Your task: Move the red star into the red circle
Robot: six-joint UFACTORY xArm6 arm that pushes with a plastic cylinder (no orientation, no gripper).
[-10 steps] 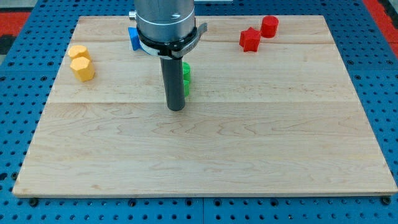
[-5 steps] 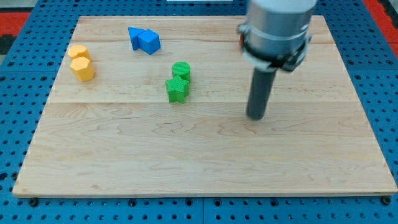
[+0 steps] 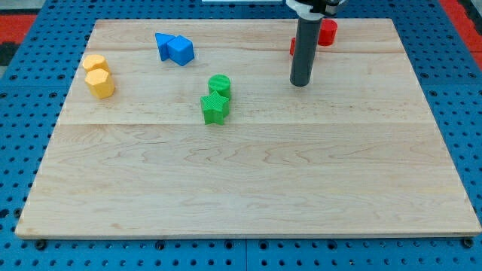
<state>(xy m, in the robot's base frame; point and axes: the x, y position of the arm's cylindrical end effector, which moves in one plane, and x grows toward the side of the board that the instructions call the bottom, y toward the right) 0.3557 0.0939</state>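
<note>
The red star (image 3: pixel 293 47) lies near the view's top right and is mostly hidden behind the dark rod; only a sliver shows at the rod's left edge. The red circle (image 3: pixel 327 31), a round red block, stands just up and to the right of it, partly hidden by the rod. My tip (image 3: pixel 300 83) rests on the wooden board (image 3: pixel 248 173) just below the red star, a short way toward the view's bottom.
Two blue blocks (image 3: pixel 175 49) lie at the top left. A yellow heart (image 3: pixel 94 62) and a yellow hexagon (image 3: pixel 100 83) lie at the far left. A green circle (image 3: pixel 220 85) and a green star (image 3: pixel 215 108) lie left of centre.
The rod has swept from beside the green blocks at the centre to the right and then up toward the view's top, ending just below the red star. No block has moved.
</note>
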